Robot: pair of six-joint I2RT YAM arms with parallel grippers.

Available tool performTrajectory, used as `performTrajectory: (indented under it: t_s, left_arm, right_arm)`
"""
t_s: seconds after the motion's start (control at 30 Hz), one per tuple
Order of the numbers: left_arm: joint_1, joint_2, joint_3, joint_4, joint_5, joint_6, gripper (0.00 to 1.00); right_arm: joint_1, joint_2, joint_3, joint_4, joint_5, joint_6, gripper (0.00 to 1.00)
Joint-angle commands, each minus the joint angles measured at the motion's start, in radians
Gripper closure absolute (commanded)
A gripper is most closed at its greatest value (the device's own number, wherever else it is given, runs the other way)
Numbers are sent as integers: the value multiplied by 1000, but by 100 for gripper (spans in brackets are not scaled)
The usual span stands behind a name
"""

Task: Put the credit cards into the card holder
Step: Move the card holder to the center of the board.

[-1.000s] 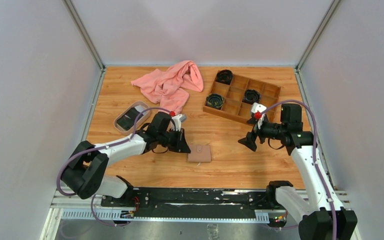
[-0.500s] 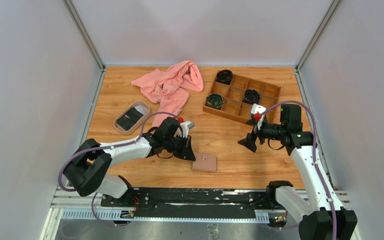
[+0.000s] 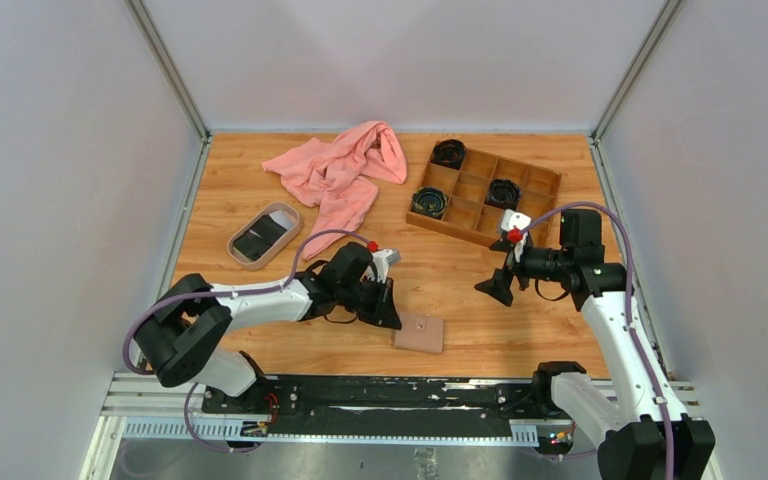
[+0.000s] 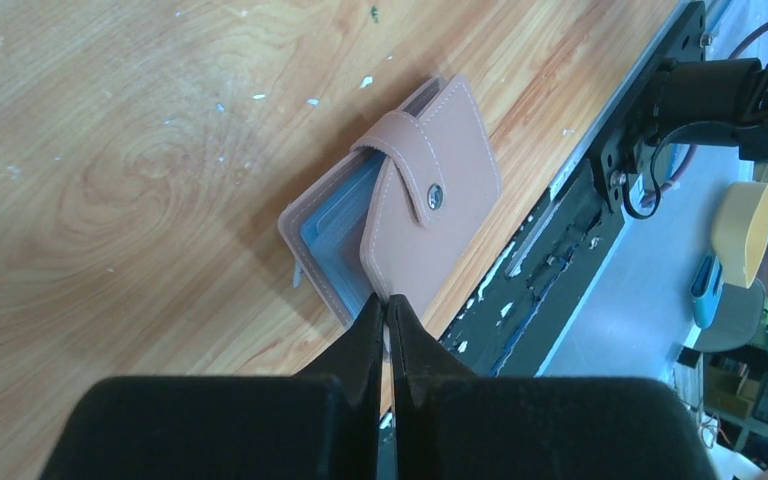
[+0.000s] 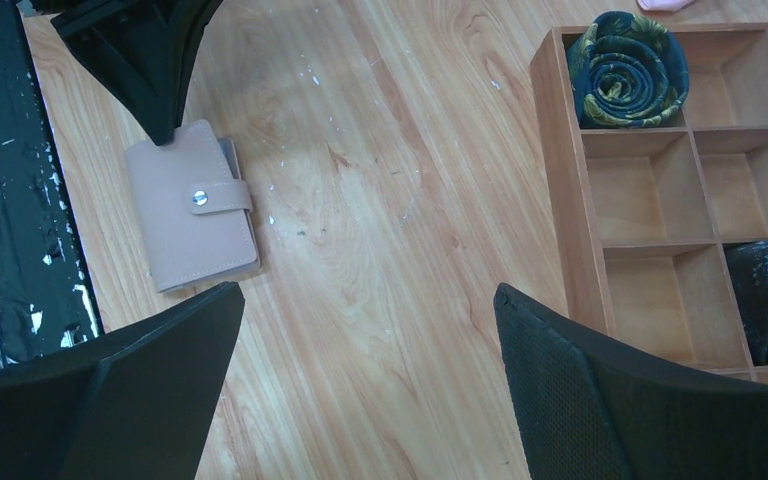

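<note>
A: How do we stand on the tabletop (image 3: 460,270)?

B: On the far side are the pink cloth (image 3: 345,170) and the wooden compartment box (image 3: 485,195), neither of them ours to touch. At left sits the oval tray (image 3: 235,243), and we take the dark patches inside it for the credit cards (image 3: 260,239). The card holder (image 3: 419,334) lies flat near the tabletop's near edge, between our two arms and well apart from that tray.

A: Is it closed?

B: Yes. The strap (image 4: 410,165) is over the cover and the snap button (image 4: 434,198) is fastened. A broad wedge of blue lining (image 4: 335,225) shows along one side.

A: And our pincers?

B: The left pincer (image 4: 388,300) has its jaws shut on one corner of the holder's cover. The right pincer (image 3: 497,288) hangs with its jaws spread wide and empty, near the box and well apart from the holder.

A: So what step do we judge this to be?

B: We read it as dragging the holder to a spot both arms can reach. To do that well, we drag it low and slowly along the tabletop, not toward the black rail (image 3: 410,392), because the holder lies close to that edge and could slide off. A pull at a corner also tends to spin it, so we watch its heading.

A: Then?

B: We'd bring the right pincer over to pin the cover while the left works under the strap by the snap. No card goes in before that snap is open.
</note>
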Motion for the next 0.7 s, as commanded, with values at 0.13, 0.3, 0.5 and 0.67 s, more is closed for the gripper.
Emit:
performTrajectory:
  t_s: [0.13, 0.3, 0.5, 0.67]
  left_arm:
    - [-44, 30, 18, 82, -43, -59, 100]
    - [-60, 39, 17, 100, -65, -80, 100]
    - [-77, 39, 1, 129, -97, -108, 100]
    - [-88, 39, -18, 176, -122, -142, 100]
  right_arm:
    - [19, -13, -16, -37, -43, -35, 0]
    - [19, -13, -18, -50, -59, -53, 0]
    - [20, -13, -21, -64, -75, -73, 1]
    - [20, -15, -21, -71, -79, -85, 1]
